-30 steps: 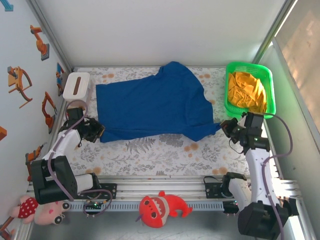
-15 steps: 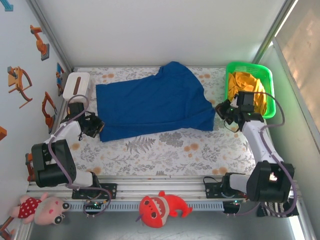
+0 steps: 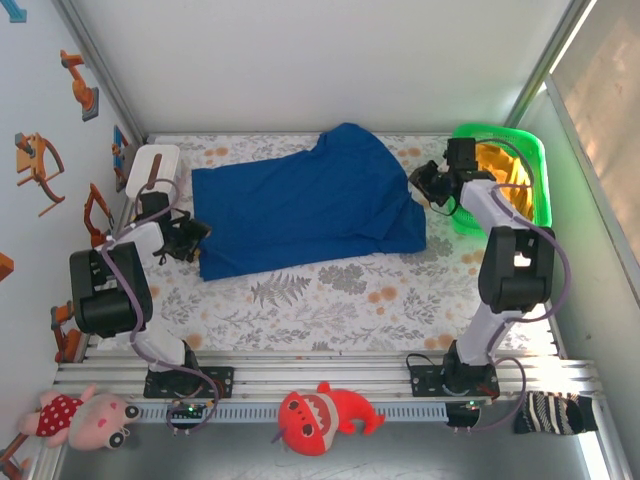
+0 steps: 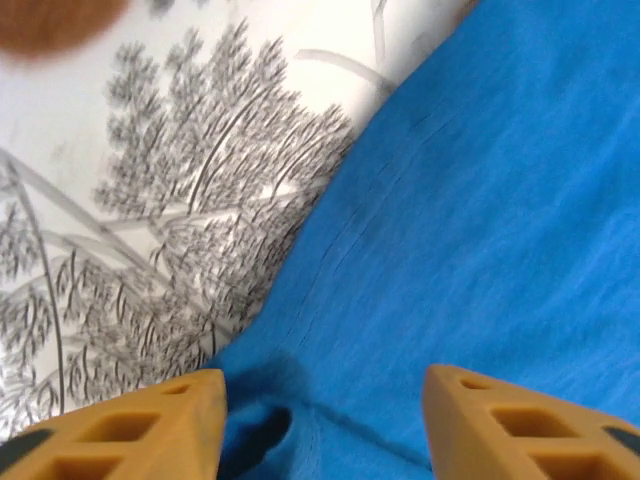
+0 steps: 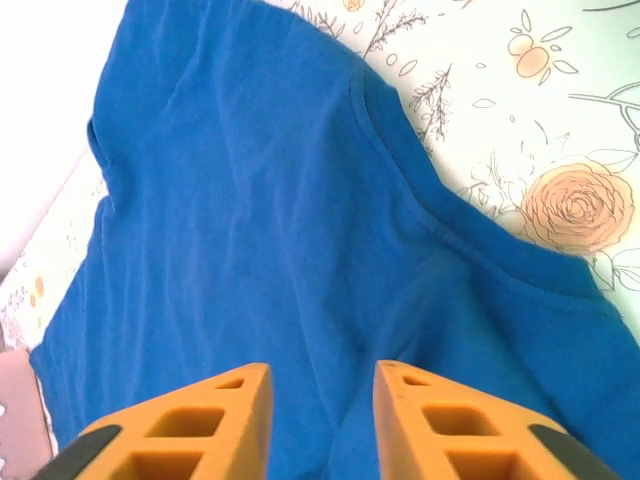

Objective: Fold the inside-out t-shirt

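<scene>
While the t-shirt [image 3: 305,210] lies spread flat across the far half of the flowered table [image 3: 330,295], the left gripper [image 3: 195,238] sits at its near left corner, fingers spread wide with a fold of blue cloth between them. The right gripper [image 3: 425,185] hangs over the shirt's right edge, beside the green basket [image 3: 497,129], its fingers parted.

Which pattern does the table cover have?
Grey ferns and orange flowers on the white table cover, best seen in the top external view.
</scene>
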Action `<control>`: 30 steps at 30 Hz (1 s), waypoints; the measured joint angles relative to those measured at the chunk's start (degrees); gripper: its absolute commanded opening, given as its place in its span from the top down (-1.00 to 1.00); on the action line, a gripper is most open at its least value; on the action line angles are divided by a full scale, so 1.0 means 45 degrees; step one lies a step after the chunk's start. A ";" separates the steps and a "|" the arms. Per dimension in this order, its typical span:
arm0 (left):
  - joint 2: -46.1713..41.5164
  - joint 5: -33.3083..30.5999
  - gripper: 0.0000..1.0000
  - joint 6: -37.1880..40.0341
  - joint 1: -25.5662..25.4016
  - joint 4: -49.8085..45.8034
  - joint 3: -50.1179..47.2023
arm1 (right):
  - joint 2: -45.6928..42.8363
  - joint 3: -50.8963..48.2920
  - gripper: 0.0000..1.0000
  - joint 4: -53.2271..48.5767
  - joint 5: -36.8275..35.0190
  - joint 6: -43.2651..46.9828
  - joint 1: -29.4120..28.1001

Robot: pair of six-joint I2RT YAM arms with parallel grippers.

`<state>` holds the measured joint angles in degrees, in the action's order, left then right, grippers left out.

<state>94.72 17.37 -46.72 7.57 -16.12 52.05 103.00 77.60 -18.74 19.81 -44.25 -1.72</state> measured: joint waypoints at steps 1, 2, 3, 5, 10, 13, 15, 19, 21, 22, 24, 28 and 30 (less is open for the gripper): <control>-0.0005 -0.0019 -0.29 0.0024 0.0024 -0.0019 0.0180 | -0.0010 0.0010 0.30 -0.0010 0.0000 0.0102 -0.0034; -0.0078 -0.0049 -0.35 0.0034 0.0063 -0.0019 0.0359 | -0.0136 0.0010 0.30 -0.0117 -0.0034 0.0238 -0.0102; -0.0223 -0.0063 -0.37 0.0083 0.0087 -0.0005 0.0515 | -0.0321 0.0010 0.30 -0.0267 -0.0117 0.0403 -0.0209; -0.0733 -0.0063 -0.39 0.0121 0.0087 0.0024 0.0593 | -0.0845 -0.0029 0.30 -0.0534 -0.0364 0.0743 -0.0544; -0.2501 0.0272 -0.42 0.0131 -0.0262 0.0049 0.0432 | -0.2647 -0.1379 0.27 -0.0583 -0.0782 0.1132 -0.1787; -0.3147 0.0461 -0.43 0.0117 -0.0947 0.0170 -0.0102 | -0.2671 -0.2186 0.24 -0.0593 -0.1083 0.1141 -0.2424; -0.3283 0.0491 -0.43 0.0112 -0.1515 0.0340 -0.0680 | -0.2336 -0.2671 0.23 -0.0646 -0.1355 0.1132 -0.2744; -0.3021 0.0583 -0.43 -0.0053 -0.2239 0.0656 -0.1787 | -0.1574 -0.3230 0.21 -0.0729 -0.1739 0.1059 -0.3143; -0.2671 0.0607 -0.43 -0.0136 -0.2331 0.0835 -0.2098 | -0.1234 -0.3303 0.21 -0.0724 -0.1919 0.0981 -0.3283; -0.2497 0.0607 -0.44 -0.0151 -0.2346 0.0928 -0.2186 | -0.1107 -0.3303 0.21 -0.0714 -0.1957 0.0937 -0.3337; -0.2205 0.0578 -0.44 -0.0180 -0.2346 0.1112 -0.2322 | -0.0845 -0.3303 0.21 -0.0602 -0.2021 0.0835 -0.3453; -0.1923 0.0471 -0.44 -0.0180 -0.2346 0.1399 -0.2380 | -0.0340 -0.3303 0.20 -0.0447 -0.2108 0.0627 -0.3589; -0.1836 0.0452 -0.44 -0.0185 -0.2346 0.1588 -0.2409 | -0.0131 -0.3303 0.21 -0.0369 -0.2147 0.0505 -0.3619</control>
<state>86.46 19.40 -47.55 -2.98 -8.97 41.21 102.41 62.74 -20.40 10.15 -41.98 -18.00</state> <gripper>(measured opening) 0.718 0.397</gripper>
